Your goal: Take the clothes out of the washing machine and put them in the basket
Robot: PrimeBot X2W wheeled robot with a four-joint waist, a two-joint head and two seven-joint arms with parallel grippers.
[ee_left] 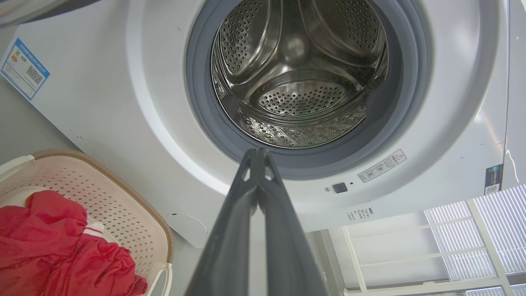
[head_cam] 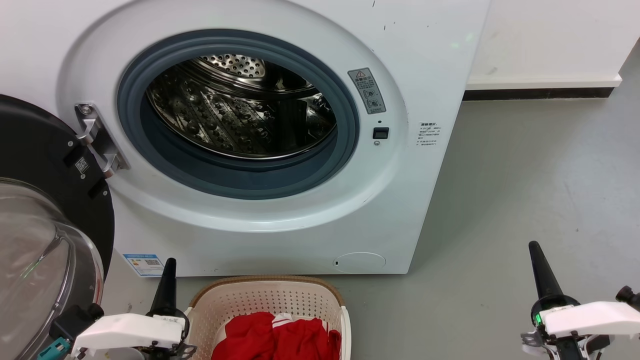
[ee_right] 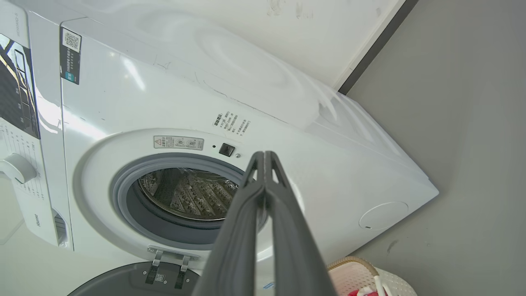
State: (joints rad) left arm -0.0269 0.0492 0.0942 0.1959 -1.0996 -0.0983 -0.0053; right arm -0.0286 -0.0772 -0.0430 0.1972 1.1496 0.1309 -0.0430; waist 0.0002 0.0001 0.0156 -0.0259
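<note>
The white washing machine [head_cam: 280,215] stands in front of me with its door [head_cam: 45,210] swung open to the left; its steel drum [head_cam: 240,107] shows bare metal. On the floor below the porthole sits the cream basket [head_cam: 265,300], with the red clothes [head_cam: 280,337] heaped inside it. The left wrist view shows the clothes [ee_left: 53,246] in the basket [ee_left: 123,205] too. My left gripper [head_cam: 169,265] is shut and holds nothing, just left of the basket. At the lower right, my right gripper [head_cam: 535,247] hovers over the floor, shut and holding nothing.
Grey floor [head_cam: 525,190] spreads out right of the machine, up to a white wall with a dark skirting [head_cam: 540,93]. The open glass door juts out at the left, close to my left arm.
</note>
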